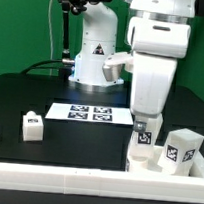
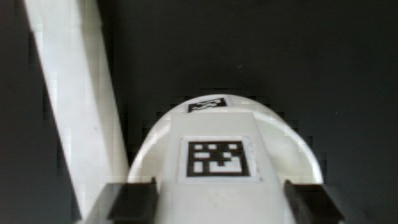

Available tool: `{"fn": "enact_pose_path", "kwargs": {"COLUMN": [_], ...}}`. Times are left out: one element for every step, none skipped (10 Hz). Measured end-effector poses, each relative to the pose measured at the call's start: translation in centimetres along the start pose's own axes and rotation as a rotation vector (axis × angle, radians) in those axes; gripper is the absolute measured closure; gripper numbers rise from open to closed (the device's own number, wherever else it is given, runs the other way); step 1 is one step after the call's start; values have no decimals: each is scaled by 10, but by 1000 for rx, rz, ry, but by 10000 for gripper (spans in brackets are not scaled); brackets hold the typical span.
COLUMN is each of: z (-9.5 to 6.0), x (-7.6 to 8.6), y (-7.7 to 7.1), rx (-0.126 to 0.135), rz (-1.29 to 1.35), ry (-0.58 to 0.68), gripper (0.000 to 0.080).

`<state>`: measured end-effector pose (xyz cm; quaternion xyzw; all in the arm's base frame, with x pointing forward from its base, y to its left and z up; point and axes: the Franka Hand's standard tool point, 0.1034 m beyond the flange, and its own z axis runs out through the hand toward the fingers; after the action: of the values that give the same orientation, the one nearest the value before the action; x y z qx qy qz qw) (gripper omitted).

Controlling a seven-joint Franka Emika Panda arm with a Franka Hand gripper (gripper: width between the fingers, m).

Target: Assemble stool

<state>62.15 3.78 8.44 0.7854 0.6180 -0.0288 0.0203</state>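
My pincer (image 1: 144, 132) clamped on a chunky white stool leg (image 1: 142, 157), black-and-white tag on its face, lower right of the exterior view, black table (image 1: 31, 92) beneath, second leg (image 1: 181, 147) just beside

words: we can read none | numbers: none | signs: we see black-and-white square tags and a triangular sign on the robot's base | where: on the marker board (image 1: 89, 113), a leg (image 1: 32, 125), the other leg (image 1: 182, 146), a rounded part (image 2: 221, 126)
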Motion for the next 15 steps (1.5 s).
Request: {"fn": "enact_pose_path", "kwargs": {"z": [0,0,0,0,0,0,0,0,0,1,1,1,1,2,2], "x": [-1,-1,-1,-1,-1,-1,-1,-1,-1,-3,-3,-3,-3,-2,-1], "y": [0,0,0,0,0,0,0,0,0,-1,-1,-1,0,0,0], "rx": [1,1,1,1,1,1,1,2,3,19,29,39,43,45,54], "rz": [86,156,196,284,369,438,504,565,647,765,871,978,1066,1155,1253], "ry": [0,0,0,0,0,0,0,0,1,10,20,28,36,42,49], "gripper": [462,462,462,462,461,461,461,461,461,461,461,461,461,461,461]}}
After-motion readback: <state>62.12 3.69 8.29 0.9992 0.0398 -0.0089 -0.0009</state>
